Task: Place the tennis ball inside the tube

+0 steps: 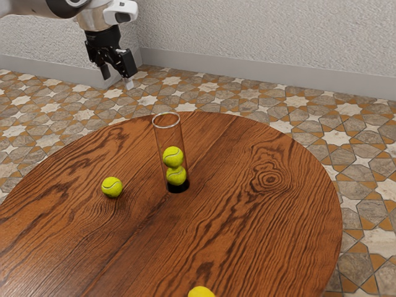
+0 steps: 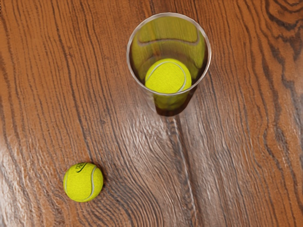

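The black gripper [image 1: 116, 69] hangs high in the exterior view's upper left, well above the table, its two fingers spread with nothing between them. A clear tube [image 1: 168, 133] with a pale rim stands upright on the table, holding two stacked tennis balls [image 1: 172, 156]. One loose tennis ball [image 1: 112, 187] lies on the wood, apart from the tube on the exterior view's left. In the wrist view the tube [image 2: 204, 61] is seen from above with a ball [image 2: 166, 76] inside, and the loose ball [image 2: 83, 182] rests a short way from it.
The round wooden table [image 1: 260, 229] carries another yellow ball [image 1: 202, 292], partly cut off at the exterior view's lower edge. Behind the table are a tiled floor [image 1: 297, 124] and a pale wall [image 1: 260, 37].
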### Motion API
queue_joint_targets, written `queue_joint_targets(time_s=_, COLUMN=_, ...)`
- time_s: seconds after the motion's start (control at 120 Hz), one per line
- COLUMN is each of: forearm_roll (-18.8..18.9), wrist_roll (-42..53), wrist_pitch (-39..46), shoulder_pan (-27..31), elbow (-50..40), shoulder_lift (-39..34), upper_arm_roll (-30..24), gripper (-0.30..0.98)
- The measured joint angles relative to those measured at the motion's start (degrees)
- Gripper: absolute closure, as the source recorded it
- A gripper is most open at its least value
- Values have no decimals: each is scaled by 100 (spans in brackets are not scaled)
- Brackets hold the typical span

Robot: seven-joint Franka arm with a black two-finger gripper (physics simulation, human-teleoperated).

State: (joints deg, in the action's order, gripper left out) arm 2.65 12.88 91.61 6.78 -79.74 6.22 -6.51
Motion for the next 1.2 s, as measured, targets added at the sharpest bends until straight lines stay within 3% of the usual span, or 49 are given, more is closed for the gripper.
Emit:
queue_joint_targets(time_s=0.367, forearm_roll=-67, wrist_roll=-5, wrist_pitch=-13, shoulder_pan=8, elbow=-256, shoulder_lift=-142, upper_arm_roll=15, gripper=0)
queue_joint_targets(time_s=0.483, forearm_roll=-214, wrist_roll=-14, wrist_pitch=-111, shoulder_pan=-155, elbow=-712, shoulder_lift=-323, upper_arm_roll=490, gripper=0)
queue_joint_targets(time_s=0.6, forearm_roll=-339, wrist_roll=-21, wrist_pitch=5, shoulder_pan=274, elbow=-1131, shoulder_lift=-229, upper_arm_roll=632, gripper=0)
queue_joint_targets(time_s=0.692, forearm_roll=-373, wrist_roll=-19, wrist_pitch=401, shoulder_pan=567, elbow=-1579, shoulder_lift=-110, upper_arm_roll=650, gripper=0)
queue_joint_targets(time_s=0.925, forearm_roll=-396, wrist_roll=-26, wrist_pitch=1544, shoulder_pan=604, elbow=-2610, shoulder_lift=103, upper_arm_roll=658, gripper=0)
queue_joint_targets(time_s=1.2, forearm_roll=-335, wrist_roll=69, wrist_pitch=2631, shoulder_pan=698, elbow=-2787, shoulder_lift=857, upper_arm_roll=689, gripper=0)
